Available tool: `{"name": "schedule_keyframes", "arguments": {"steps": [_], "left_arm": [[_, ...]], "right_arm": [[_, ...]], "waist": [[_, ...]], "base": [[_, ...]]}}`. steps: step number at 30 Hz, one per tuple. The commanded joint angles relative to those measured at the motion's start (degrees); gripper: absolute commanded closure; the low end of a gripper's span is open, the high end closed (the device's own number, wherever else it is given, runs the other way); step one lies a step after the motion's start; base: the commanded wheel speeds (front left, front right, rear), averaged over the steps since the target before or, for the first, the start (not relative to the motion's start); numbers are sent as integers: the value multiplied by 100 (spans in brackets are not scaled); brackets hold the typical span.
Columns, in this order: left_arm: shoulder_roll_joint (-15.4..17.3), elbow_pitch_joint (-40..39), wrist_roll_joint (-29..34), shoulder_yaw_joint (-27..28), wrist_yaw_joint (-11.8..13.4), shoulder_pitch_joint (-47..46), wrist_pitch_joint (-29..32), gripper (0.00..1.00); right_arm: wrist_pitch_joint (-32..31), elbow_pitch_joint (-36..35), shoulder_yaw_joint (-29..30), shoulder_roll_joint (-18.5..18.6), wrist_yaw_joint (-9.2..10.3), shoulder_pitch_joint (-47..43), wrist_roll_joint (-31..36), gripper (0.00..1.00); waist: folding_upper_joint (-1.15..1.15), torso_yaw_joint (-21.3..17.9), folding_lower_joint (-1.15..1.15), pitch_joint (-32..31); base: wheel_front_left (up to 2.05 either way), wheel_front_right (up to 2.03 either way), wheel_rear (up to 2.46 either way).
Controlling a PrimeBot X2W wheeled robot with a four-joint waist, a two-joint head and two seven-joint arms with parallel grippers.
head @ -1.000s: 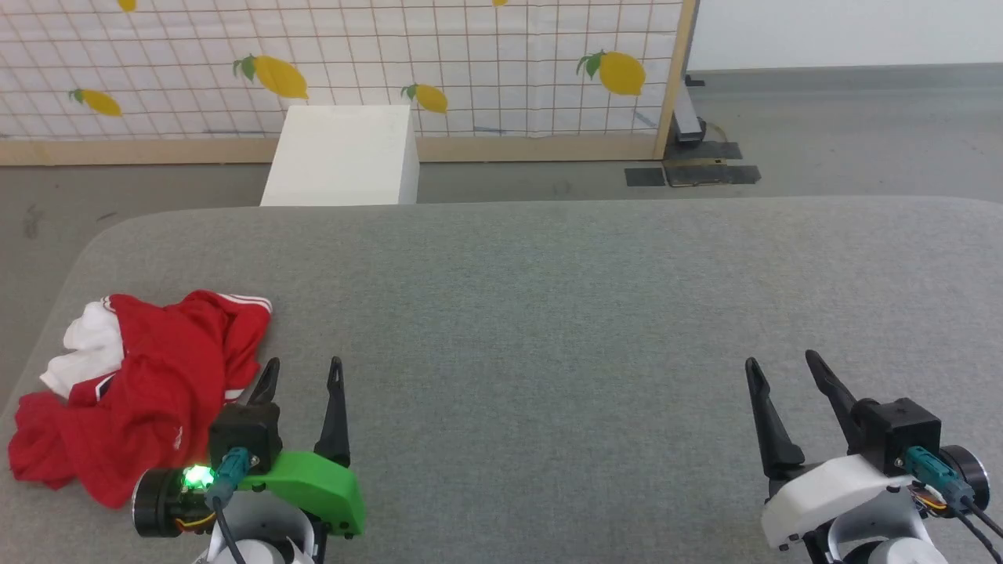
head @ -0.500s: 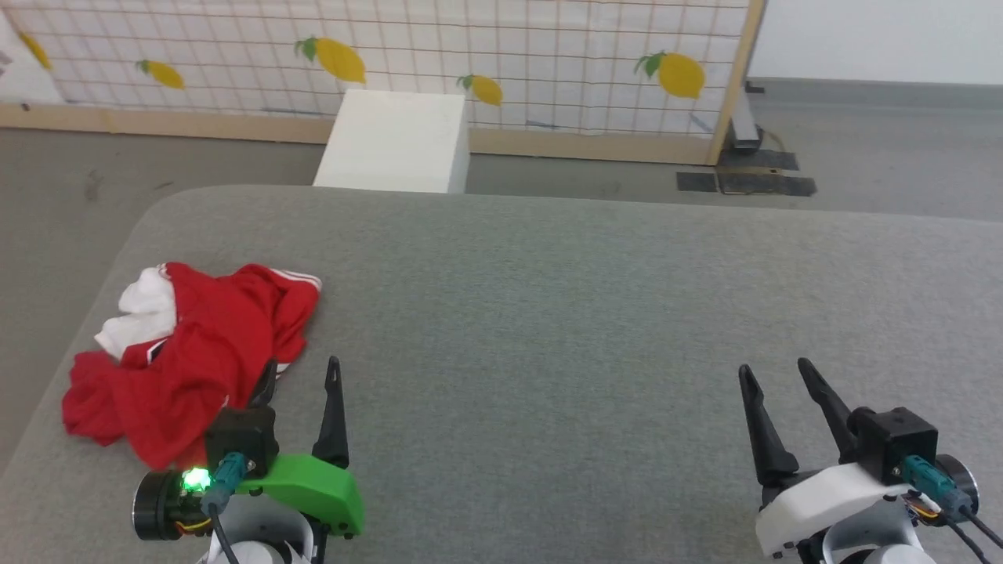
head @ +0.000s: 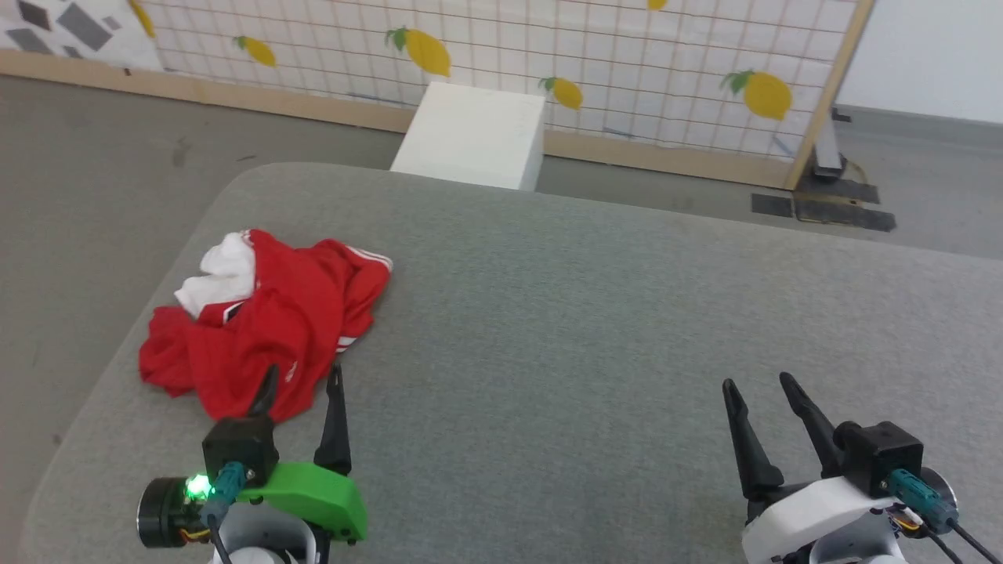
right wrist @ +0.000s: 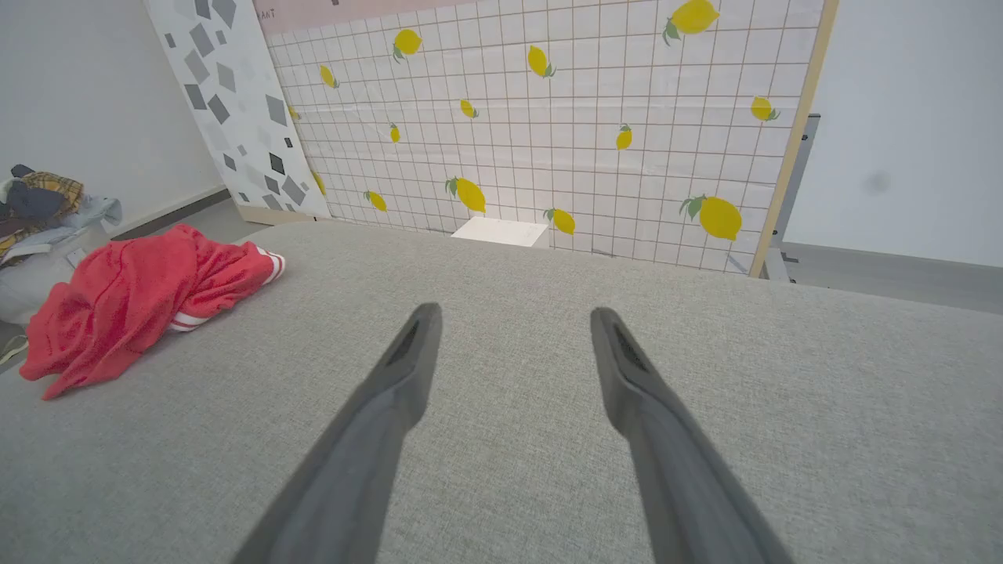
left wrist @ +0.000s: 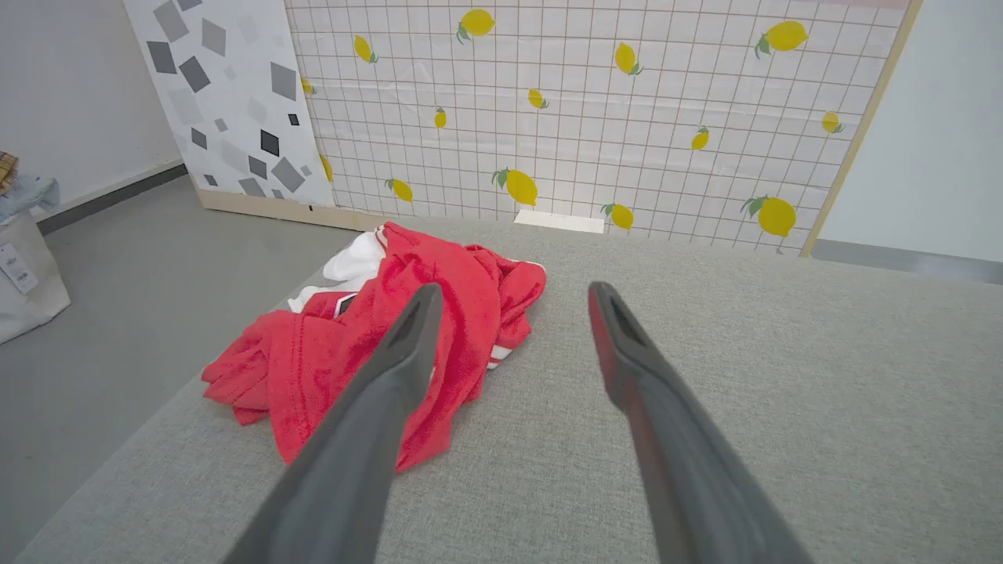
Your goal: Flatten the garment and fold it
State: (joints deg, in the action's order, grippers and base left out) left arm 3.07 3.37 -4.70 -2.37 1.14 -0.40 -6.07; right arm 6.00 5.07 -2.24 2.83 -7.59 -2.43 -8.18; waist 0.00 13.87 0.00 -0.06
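Observation:
The garment (head: 266,321) is a crumpled red jersey with a white panel and red-white striped trim, heaped near the left edge of the grey padded table (head: 595,313). It also appears ahead-left in the left wrist view (left wrist: 392,337) and far left in the right wrist view (right wrist: 133,298). My left gripper (head: 304,378) is open just in front of the heap's near edge, its left finger overlapping the cloth in the head view, nothing between the fingers. My right gripper (head: 758,382) stands open over bare table at the lower right, far from the jersey.
A white box (head: 474,137) stands on the floor behind the table. A lemon-print grid screen (head: 548,63) lines the back, with a grey-patterned panel (left wrist: 227,102) to its left. A pile of clothes (right wrist: 39,200) lies off the table's left side.
The head camera has turned left, so the whole scene has shifted right and up in view. Both grippers stay open and the jersey lies as before.

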Motion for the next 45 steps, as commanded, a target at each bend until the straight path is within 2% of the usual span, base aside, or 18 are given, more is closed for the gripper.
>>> {"name": "schedule_keyframes", "arguments": {"steps": [1, 45], "left_arm": [[-7, 40, -47, -9, 21, 127, -57, 0], [15, 271, -297, -136, 65, 246, -599, 0]], "right_arm": [[69, 43, -33, 3, 4, -58, -75, 0], [450, 394, -393, 4, 8, -183, -474, 0]], "waist": [[0, 153, 0, -25], [0, 1373, 0, -105]], "base": [[0, 0, 0], [0, 0, 0]]}}
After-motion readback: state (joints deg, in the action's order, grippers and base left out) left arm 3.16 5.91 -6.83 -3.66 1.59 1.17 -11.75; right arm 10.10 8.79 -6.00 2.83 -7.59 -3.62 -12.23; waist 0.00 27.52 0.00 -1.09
